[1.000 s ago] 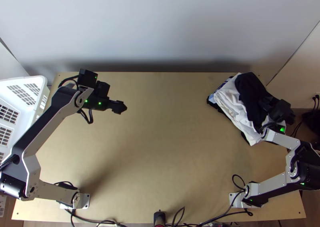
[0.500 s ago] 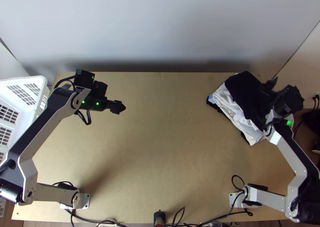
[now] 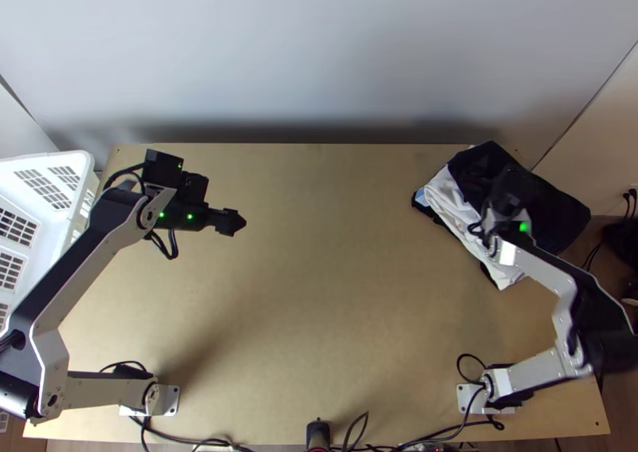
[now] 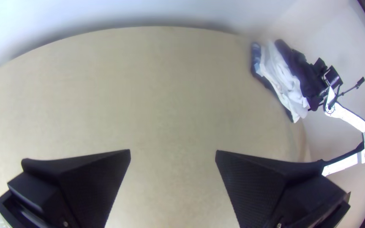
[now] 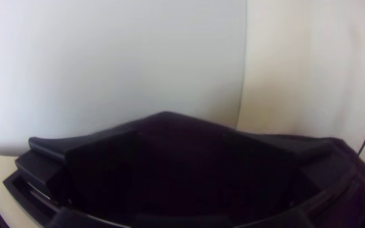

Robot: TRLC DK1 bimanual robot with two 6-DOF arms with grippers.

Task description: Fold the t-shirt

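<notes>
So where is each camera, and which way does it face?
Top view: high over the table's near edge, looking steeply down; shows left arm and right arm.
Left wrist view: on the left arm, facing across the table; left gripper shows, open.
Right wrist view: on the right arm, facing the wall past dark cloth; right gripper shows.
The first two share the clothes pile.

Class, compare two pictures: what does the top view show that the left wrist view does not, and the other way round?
Top view: the left arm's base and links, and the cables along the near edge.

Left wrist view: the gap between the left gripper's two fingers.

Both: the table, the dark and white cloth pile, the white basket and the right arm.
</notes>
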